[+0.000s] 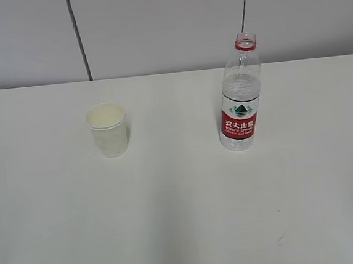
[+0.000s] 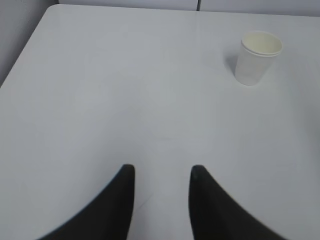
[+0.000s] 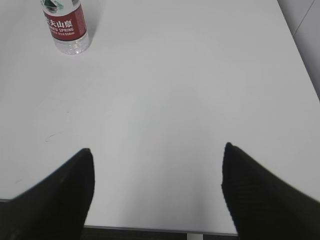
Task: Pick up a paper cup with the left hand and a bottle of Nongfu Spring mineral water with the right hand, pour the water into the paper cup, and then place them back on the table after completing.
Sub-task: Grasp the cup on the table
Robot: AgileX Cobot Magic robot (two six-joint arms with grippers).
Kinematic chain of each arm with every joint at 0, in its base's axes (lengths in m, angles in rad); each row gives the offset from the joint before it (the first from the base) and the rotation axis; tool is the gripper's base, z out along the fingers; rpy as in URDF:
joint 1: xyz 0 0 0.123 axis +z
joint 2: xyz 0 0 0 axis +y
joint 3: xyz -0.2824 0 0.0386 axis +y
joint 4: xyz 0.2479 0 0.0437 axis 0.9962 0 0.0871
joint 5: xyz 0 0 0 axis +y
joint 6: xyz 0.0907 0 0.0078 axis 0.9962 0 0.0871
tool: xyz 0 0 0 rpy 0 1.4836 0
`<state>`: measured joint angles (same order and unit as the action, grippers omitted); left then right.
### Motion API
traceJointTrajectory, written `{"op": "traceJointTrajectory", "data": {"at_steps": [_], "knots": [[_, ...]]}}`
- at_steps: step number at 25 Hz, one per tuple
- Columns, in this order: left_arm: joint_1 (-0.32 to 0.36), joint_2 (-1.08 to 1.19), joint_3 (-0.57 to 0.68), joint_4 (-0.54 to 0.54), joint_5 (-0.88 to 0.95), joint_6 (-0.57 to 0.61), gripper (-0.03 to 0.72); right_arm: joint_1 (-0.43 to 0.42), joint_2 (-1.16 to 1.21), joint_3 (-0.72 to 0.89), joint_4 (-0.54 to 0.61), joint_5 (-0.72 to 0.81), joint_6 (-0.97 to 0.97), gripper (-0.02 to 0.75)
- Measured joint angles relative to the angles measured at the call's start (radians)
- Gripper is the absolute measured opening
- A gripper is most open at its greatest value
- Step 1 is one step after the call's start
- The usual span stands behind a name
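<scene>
Black fingers of the left hand (image 2: 161, 172) stood slightly parted, holding nothing, high over the plain white table (image 1: 184, 218); the white paper cup (image 2: 257, 57) stood upright well ahead to its right. The right hand (image 3: 156, 152) gaped wide and empty, the uncapped red-labelled clear plastic water bottle (image 3: 65, 27) far ahead-left.
</scene>
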<state>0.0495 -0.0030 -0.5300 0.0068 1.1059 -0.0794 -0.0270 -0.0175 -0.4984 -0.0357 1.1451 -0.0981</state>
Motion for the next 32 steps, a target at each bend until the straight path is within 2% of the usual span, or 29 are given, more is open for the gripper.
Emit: {"op": "traceJointTrajectory", "data": {"at_steps": [26, 32], "knots": [[-0.002, 0.000, 0.000, 0.001, -0.001, 0.000, 0.238, 0.000, 0.000, 0.000, 0.000, 0.000, 0.000, 0.587], [-0.005, 0.025, -0.049, 0.020, -0.159, 0.000, 0.238, 0.000, 0.000, 0.000, 0.000, 0.000, 0.000, 0.587]]}}
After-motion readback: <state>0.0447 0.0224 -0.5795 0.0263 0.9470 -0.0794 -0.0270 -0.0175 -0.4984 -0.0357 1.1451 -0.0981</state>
